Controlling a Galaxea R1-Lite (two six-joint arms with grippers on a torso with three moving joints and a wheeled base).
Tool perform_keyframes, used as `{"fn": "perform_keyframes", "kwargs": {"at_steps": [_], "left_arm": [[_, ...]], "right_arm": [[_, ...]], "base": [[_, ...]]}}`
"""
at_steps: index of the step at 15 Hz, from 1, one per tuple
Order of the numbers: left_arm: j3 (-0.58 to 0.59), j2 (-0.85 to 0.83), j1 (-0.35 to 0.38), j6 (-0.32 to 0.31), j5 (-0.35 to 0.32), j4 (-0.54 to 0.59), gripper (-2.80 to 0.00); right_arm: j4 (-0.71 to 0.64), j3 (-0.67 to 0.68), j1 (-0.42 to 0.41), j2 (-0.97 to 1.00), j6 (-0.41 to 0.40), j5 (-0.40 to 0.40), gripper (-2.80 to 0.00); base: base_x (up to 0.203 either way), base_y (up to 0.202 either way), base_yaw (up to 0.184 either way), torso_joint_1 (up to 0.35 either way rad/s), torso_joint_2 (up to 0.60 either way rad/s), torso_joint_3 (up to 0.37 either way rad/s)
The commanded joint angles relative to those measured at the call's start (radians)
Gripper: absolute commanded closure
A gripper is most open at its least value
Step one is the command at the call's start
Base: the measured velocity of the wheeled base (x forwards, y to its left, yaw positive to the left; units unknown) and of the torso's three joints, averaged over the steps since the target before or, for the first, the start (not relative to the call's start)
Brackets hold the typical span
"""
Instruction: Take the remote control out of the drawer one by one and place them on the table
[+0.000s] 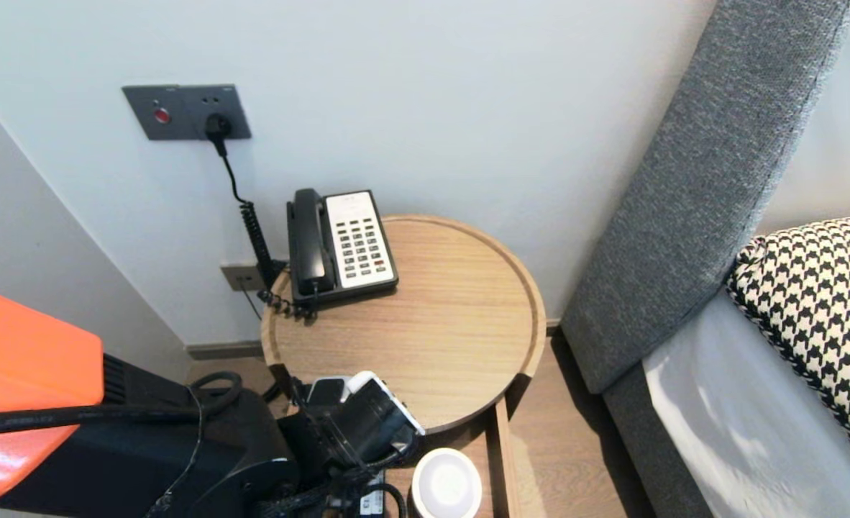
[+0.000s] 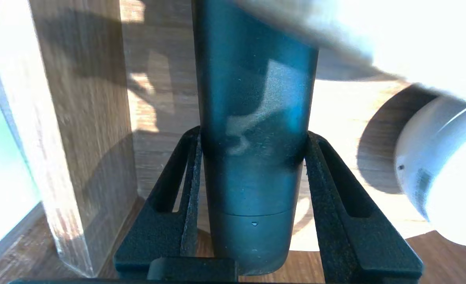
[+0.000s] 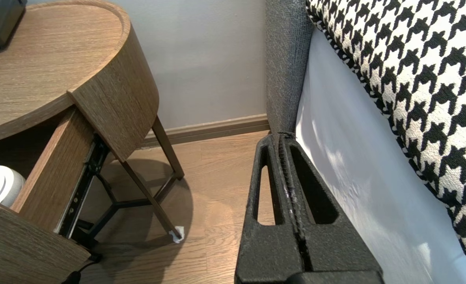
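Bed [image 1: 720, 432]: fills the right side of the head view. Its grey headboard [image 1: 698, 187] slants up the frame, and a houndstooth pillow [image 1: 820, 302] lies at the right edge.
Desk [image 1: 454, 324]: round and wooden, at the centre of the head view, against the wall.
Drawer [image 1: 500, 460]: stands open under the desk's near edge, at the bottom centre of the head view.
Telephone [image 1: 342, 244]: black and white, on the upper left part of the desk, with the handset in its cradle.
Left pincer [image 2: 252, 136]: inside the drawer, grasping the dark cylinder, with a finger pressed against each side.
Right pincer [image 3: 281, 138]: clenched on nothing, well above the floor, facing the gap between the desk and the bed.
Dark cylinder [image 2: 256, 79]: runs lengthwise between the left fingers, near the drawer's wooden wall.
White round object [image 1: 446, 483]: in the drawer, near the cylinder and not touching it.
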State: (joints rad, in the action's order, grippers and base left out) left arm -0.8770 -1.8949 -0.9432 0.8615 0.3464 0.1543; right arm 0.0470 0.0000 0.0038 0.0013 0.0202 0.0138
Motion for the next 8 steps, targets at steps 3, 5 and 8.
{"fn": "perform_keyframes", "kwargs": {"at_steps": [3, 5, 8], "left_arm": [[-0.023, 0.005, 0.02, 0.005, -0.023, 0.021, 0.0], [-0.077, -0.007, 0.037, 0.007, -0.043, 0.063, 0.0], [-0.139, -0.024, 0.055, 0.004, -0.058, 0.134, 0.0]], "right_arm": [[0.001, 0.025, 0.001, 0.0, 0.0, 0.0, 0.0], [0.001, 0.025, 0.001, 0.0, 0.001, 0.0, 0.0], [0.001, 0.025, 0.001, 0.0, 0.001, 0.0, 0.0]], "base": [[0.0, 0.0, 0.0, 0.0, 0.0, 0.0], [0.0, 0.0, 0.0, 0.0, 0.0, 0.0], [0.0, 0.0, 0.0, 0.0, 0.0, 0.0]]}}
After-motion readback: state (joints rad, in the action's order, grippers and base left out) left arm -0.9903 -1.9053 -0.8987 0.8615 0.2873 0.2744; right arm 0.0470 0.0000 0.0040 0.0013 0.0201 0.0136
